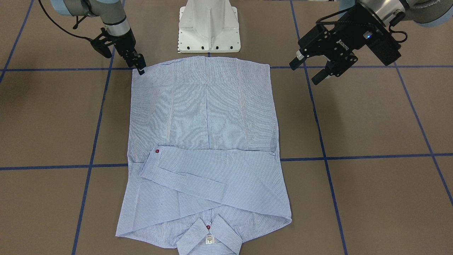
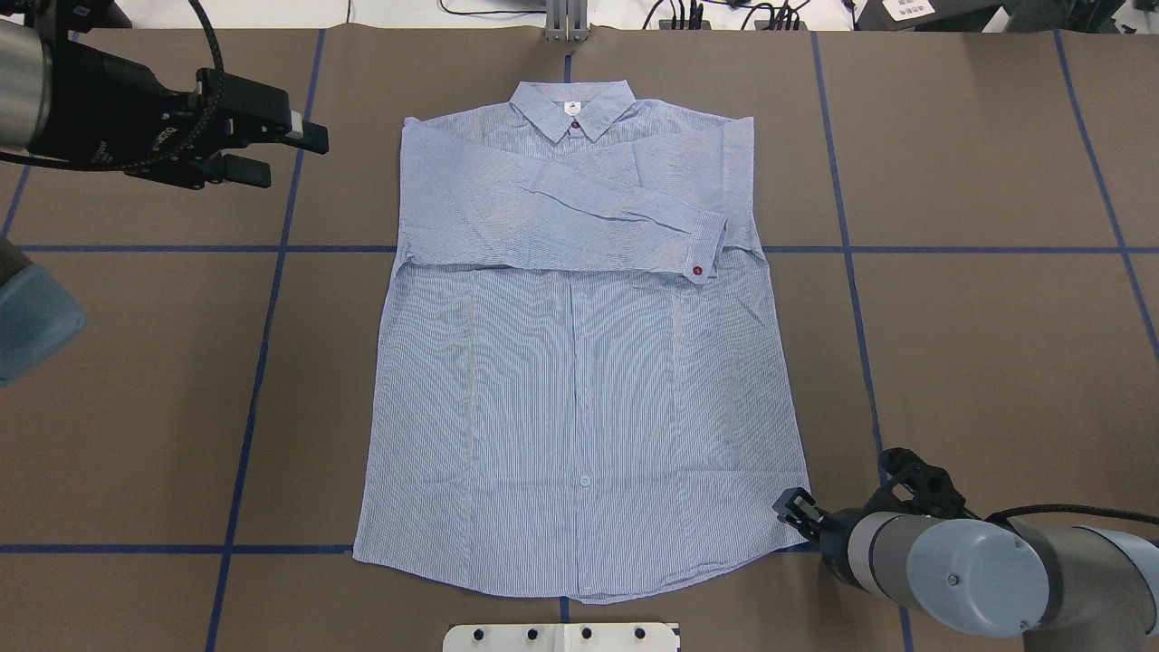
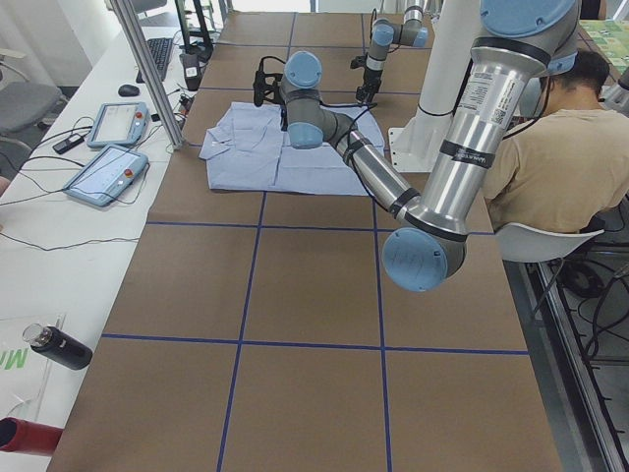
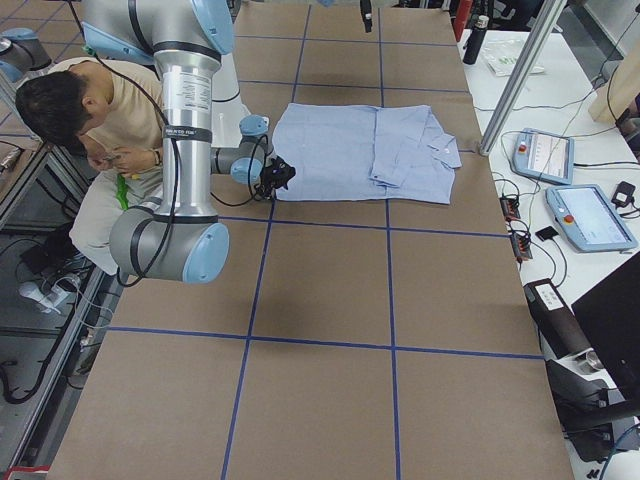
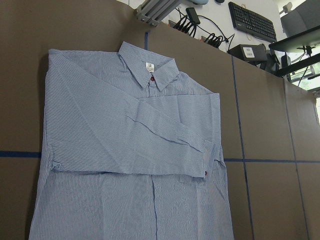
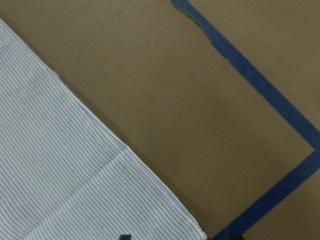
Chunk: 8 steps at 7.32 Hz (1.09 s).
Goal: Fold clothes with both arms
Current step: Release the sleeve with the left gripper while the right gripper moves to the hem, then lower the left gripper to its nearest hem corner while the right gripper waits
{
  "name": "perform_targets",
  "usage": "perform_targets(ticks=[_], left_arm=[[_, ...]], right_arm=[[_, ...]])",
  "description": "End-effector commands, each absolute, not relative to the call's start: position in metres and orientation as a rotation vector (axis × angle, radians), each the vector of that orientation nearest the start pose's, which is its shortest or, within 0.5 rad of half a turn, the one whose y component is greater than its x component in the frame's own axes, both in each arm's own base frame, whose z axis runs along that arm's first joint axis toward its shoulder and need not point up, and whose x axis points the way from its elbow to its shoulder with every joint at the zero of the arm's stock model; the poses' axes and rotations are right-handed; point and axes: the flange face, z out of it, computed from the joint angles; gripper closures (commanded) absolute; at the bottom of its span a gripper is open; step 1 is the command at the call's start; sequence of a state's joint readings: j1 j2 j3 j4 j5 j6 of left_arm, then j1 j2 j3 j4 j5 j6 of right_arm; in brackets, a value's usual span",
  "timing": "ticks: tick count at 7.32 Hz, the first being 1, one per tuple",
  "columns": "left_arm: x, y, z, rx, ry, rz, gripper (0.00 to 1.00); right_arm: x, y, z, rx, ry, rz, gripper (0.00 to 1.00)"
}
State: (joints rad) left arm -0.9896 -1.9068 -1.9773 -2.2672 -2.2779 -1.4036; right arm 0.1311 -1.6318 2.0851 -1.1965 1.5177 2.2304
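Note:
The light blue-and-white striped shirt (image 2: 579, 389) lies flat on the brown table, collar (image 2: 570, 107) at the far side. Both sleeves are folded across the chest, and one cuff has a red button (image 2: 697, 271). It also shows in the front-facing view (image 1: 205, 117) and the left wrist view (image 5: 130, 150). My left gripper (image 2: 299, 154) is open and empty, held in the air to the left of the shirt's shoulder. My right gripper (image 2: 792, 507) is low at the hem's near right corner (image 6: 197, 231). In the right wrist view its two fingertips show apart, either side of that corner.
The white pedestal base (image 1: 208, 28) stands just behind the hem. Blue tape lines (image 2: 263, 362) cross the table. A seated person (image 3: 550, 147) is beside the robot. Tablets (image 3: 103, 172) and a bottle (image 3: 59, 346) lie on the side bench.

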Motion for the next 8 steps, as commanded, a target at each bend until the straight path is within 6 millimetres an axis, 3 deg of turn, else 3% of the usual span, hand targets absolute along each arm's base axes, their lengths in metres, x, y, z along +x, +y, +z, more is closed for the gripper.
perform_targets(ticks=[1, 3, 4, 5, 8], left_arm=[[0.2265, -0.4696, 0.2136, 0.258, 1.444, -0.164, 0.06], [0.2262, -0.4691, 0.2139, 0.258, 1.444, -0.164, 0.06], [0.2255, -0.4695, 0.2139, 0.259, 1.444, -0.165, 0.06], [0.2254, -0.4694, 0.2147, 0.258, 1.443, -0.166, 0.06], [0.2240, -0.4676, 0.2216, 0.253, 1.434, -0.174, 0.06]], right_arm=[[-0.4473, -0.1991, 0.4138, -0.169, -0.824, 0.766, 0.44], [-0.4454, -0.2004, 0.4174, -0.165, -0.817, 0.770, 0.51], [-0.4464, -0.2005, 0.4131, -0.168, -0.826, 0.770, 0.80], [-0.4442, -0.2010, 0.4129, -0.167, -0.826, 0.770, 1.00], [-0.4398, -0.2018, 0.4112, -0.166, -0.829, 0.773, 1.00]])
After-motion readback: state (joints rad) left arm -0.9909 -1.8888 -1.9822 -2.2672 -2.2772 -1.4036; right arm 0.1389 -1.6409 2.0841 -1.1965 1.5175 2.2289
